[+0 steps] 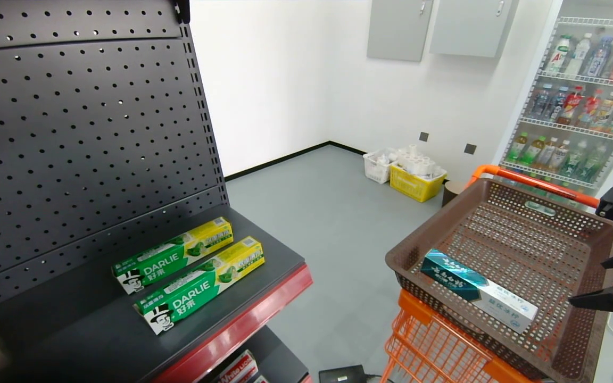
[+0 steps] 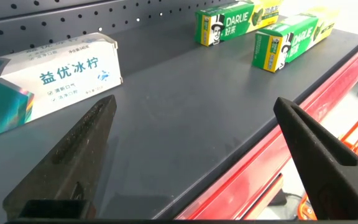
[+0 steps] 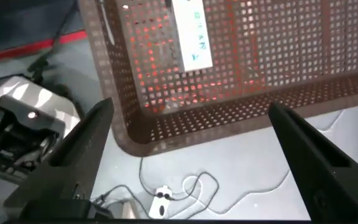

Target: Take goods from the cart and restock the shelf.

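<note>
White walls (image 1: pixel 280 80), grey floor (image 1: pixel 328 223). Two grey cabinets (image 1: pixel 399 29) mounted high. Drinks cooler (image 1: pixel 578 106) at right. White crate (image 1: pixel 377 166) and yellow crate (image 1: pixel 415 189) in corner.

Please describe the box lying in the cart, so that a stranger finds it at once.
On the right stands an orange cart carrying a brown perforated basket. One long box lies alone on the basket's floor. It is teal and white, unlike the two green-and-yellow boxes on the black shelf.
</note>
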Available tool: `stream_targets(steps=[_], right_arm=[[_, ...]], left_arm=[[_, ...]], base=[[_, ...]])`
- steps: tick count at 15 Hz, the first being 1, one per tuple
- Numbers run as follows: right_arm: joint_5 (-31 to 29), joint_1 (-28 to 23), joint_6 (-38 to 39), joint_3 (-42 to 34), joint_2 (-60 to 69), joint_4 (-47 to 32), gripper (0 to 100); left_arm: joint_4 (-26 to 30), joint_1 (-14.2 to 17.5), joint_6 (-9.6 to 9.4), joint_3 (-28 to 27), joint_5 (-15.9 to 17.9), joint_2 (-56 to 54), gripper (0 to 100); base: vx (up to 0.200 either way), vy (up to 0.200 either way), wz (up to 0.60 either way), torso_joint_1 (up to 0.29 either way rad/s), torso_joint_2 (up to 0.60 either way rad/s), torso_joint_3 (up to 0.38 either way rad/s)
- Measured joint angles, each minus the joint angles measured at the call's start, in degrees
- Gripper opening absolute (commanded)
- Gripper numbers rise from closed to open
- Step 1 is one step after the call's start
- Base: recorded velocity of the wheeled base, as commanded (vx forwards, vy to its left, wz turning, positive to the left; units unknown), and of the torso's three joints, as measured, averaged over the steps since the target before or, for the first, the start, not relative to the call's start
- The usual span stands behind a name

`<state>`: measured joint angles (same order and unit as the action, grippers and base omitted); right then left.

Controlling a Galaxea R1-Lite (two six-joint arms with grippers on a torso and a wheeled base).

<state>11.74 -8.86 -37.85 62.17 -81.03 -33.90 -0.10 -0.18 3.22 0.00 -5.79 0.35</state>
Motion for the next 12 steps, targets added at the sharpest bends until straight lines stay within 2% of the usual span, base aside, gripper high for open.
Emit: stream_targets(steps=[3,12], right_arm=[[6.3,0.4,-0.2,-1.6,-0.5,1.7,100],[6.2,1.5,-1.7,4.4,-10.6,1.3,100]], left_arm=[[0.0,0.0,0.00,0.0,0.0,0.0,100],[0.0,0.0,0.00,0.0,0.0,0.0,100]], base=[[0.000,0.000,0.00,0.000,0.00,0.000],[0.000,0.000,0.00,0.000,0.00,0.000]])
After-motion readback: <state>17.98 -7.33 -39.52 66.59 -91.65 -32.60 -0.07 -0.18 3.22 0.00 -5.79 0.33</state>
